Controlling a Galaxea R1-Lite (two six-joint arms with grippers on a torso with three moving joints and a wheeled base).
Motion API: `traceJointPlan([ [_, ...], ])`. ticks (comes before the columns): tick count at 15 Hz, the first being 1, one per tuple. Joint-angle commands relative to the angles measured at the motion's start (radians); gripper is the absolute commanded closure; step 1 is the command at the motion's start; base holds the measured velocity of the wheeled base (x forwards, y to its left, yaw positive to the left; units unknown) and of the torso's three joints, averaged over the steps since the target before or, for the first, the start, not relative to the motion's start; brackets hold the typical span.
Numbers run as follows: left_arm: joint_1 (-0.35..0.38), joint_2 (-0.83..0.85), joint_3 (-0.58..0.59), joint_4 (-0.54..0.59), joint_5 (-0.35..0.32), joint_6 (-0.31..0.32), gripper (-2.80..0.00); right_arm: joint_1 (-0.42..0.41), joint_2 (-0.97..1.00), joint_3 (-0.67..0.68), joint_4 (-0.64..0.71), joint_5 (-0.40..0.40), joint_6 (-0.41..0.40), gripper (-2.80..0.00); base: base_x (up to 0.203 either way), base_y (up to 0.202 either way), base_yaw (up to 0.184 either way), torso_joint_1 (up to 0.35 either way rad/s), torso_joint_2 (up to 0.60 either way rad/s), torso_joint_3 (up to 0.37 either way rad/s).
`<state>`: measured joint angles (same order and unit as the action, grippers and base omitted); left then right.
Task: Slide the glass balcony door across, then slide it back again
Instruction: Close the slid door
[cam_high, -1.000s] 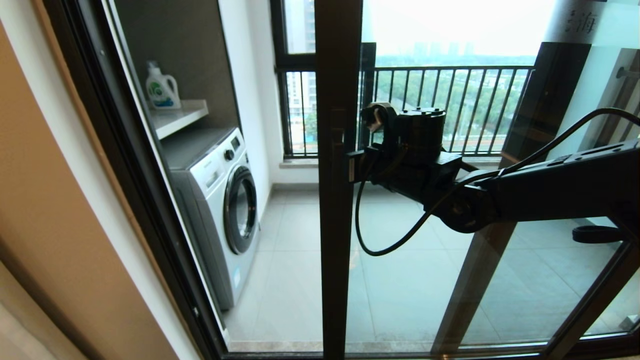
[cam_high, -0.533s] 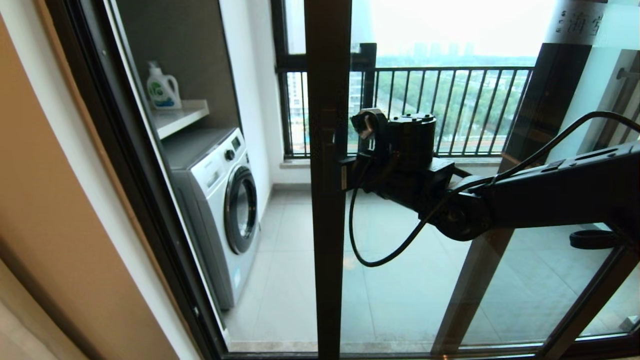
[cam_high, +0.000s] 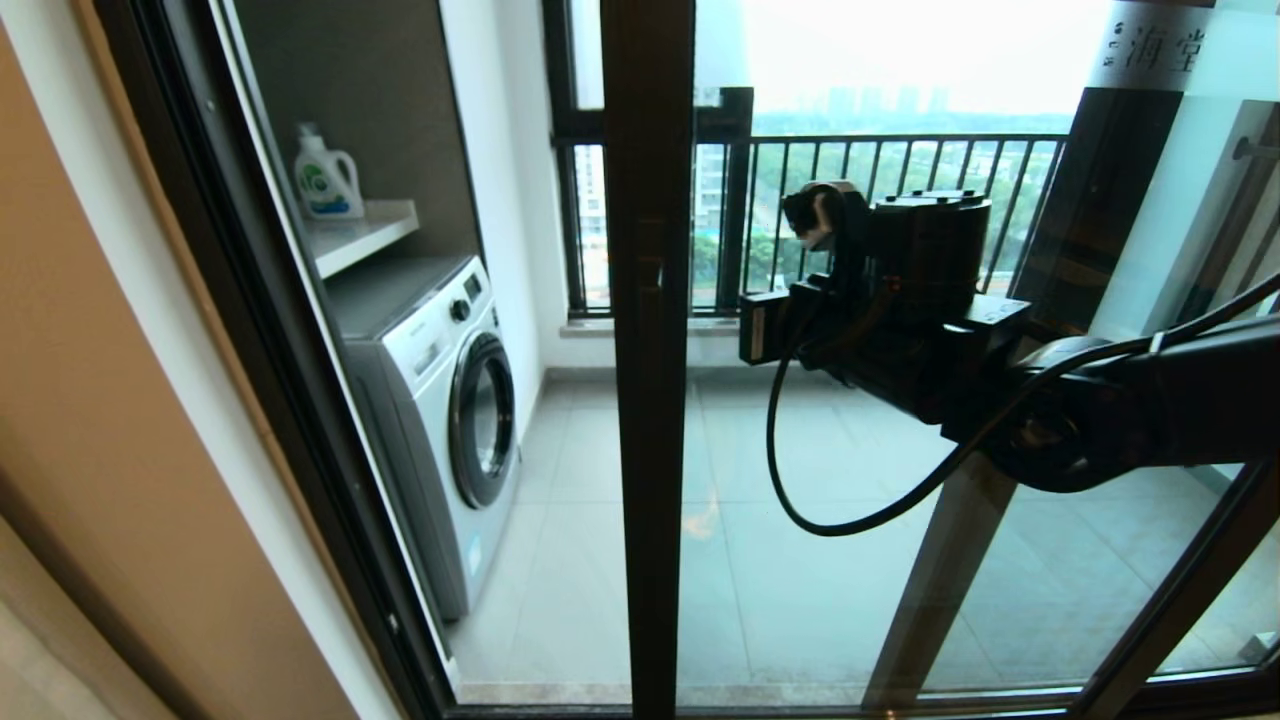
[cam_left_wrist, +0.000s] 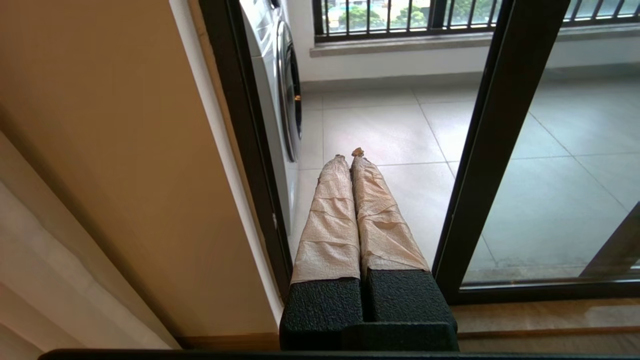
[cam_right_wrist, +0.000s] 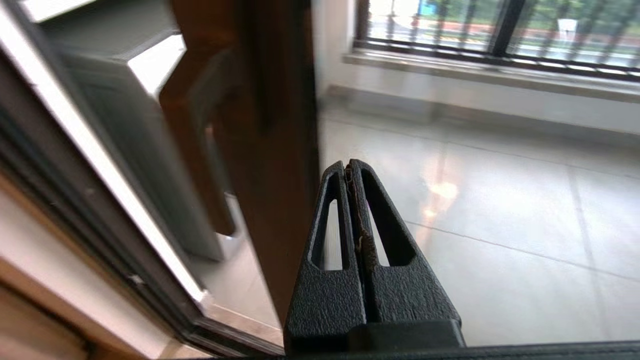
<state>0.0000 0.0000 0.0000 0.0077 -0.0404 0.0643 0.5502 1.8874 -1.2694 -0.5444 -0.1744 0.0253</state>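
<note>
One gap lies open at 9 o'clock of the glass balcony door (cam_high: 648, 400). Right hand (cam_right_wrist: 350, 167), pinched closed, hangs clear at the door's 3 o'clock; left hand (cam_left_wrist: 350, 155) closed, parked.

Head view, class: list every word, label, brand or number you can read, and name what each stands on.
"海堂": on the frosted strip at the top of the dark-framed glass balcony door.
White detergent bottle on the shelf: green label, too small to read.
White washing machine: panel markings unreadable.
</note>
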Motion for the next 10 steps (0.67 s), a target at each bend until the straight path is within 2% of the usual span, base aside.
traceJointPlan([
  [1,0.0,0.002,0.002,0.0,-0.001,0.002,0.0,0.001,-0.159,0.08,0.046,-0.023,-0.003,0.0,0.0,0.0,0.0,0.0,0.0,0.0],
  [4,0.0,0.002,0.001,0.0,-0.001,0.001,0.0,0.01,-0.397,0.222,0.154,-0.132,-0.016,0.0,0.0,0.0,0.0,0.0,0.0,0.0],
  [7,0.0,0.002,0.002,0.0,-0.001,0.0,0.0,-0.017,-0.681,0.363,0.235,-0.247,-0.107,0.0,0.0,0.0,0.0,0.0,0.0,0.0],
  [8,0.0,0.002,0.002,0.0,-0.001,0.0,0.0,-0.053,-0.775,0.394,0.271,-0.266,-0.137,0.0,0.0,0.0,0.0,0.0,0.0,0.0],
  [10,0.0,0.002,0.002,0.0,0.0,0.0,0.0,-0.182,-0.954,0.424,0.377,-0.294,-0.185,0.0,0.0,0.0,0.0,0.0,0.0,0.0],
])
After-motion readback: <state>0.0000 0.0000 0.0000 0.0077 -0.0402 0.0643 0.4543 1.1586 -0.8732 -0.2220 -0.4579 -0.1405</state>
